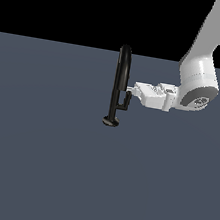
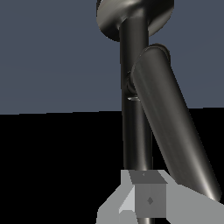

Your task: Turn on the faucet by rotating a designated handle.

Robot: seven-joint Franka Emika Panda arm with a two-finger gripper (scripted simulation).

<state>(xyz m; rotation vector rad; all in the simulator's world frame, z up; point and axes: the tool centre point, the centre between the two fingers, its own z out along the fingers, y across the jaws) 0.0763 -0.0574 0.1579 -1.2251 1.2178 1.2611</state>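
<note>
So the faucet [image 1: 120, 81] stands mid-worktop [image 1: 36, 170] and the gripper [image 1: 132, 92] is right up against its handle [image 1: 125, 101], can't tell if it's clenched, so the actual turning looks mostly still ahead.

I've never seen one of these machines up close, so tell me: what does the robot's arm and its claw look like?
The arm is smooth, glossy white, built from thick rounded segments. Its wrist joint ends in a grey circular cap. The gripper is a flatter, blocky white piece with light grey shading. In the wrist view its fingers look grey and angular, one bearing a small diamond mark. No cables or labels show.
</note>
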